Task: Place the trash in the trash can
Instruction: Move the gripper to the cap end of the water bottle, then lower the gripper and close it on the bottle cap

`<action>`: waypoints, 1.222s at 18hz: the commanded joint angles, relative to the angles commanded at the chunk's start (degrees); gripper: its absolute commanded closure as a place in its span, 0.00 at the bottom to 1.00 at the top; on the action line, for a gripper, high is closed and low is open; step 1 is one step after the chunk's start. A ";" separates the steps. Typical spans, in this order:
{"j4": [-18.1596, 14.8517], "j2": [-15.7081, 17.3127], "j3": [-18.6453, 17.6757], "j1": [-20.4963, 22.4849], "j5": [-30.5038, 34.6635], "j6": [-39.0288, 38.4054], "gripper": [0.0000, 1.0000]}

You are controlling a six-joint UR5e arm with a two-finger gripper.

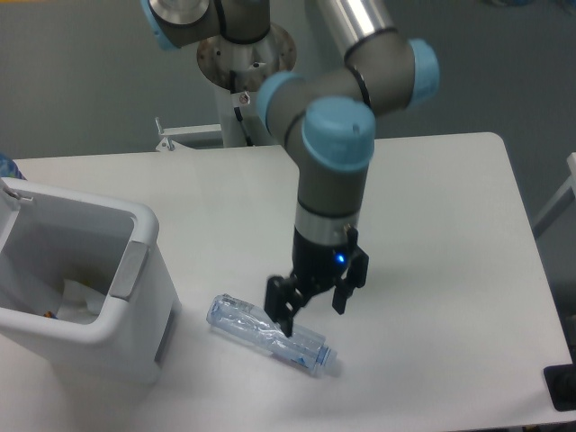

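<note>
A crushed clear bluish plastic bottle (261, 329) lies on its side on the white table (432, 216), cap end pointing right. My gripper (312, 312) hangs open high above the bottle's right half, one fingertip (286, 322) overlapping the bottle and the other off its far side. The white trash can (135, 270) stands at the left edge, open top, grey tab facing the bottle. A pale crumpled piece (76, 301), which looks like the wrapper, lies at the bottom of the can.
The arm's base column (245, 54) stands behind the table, with small metal brackets (351, 121) along the back edge. A dark object (560, 387) sits at the front right corner. The trash can stands about a hand's width left of the bottle.
</note>
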 joint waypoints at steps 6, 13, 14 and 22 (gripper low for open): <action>0.18 -3.25 1.32 -0.18 1.06 -9.75 0.08; 0.35 -7.12 3.78 -0.44 4.75 -15.56 0.07; 0.35 -7.73 4.13 -0.44 5.36 -15.83 0.07; 0.44 -12.66 5.36 -1.49 8.78 -15.75 0.07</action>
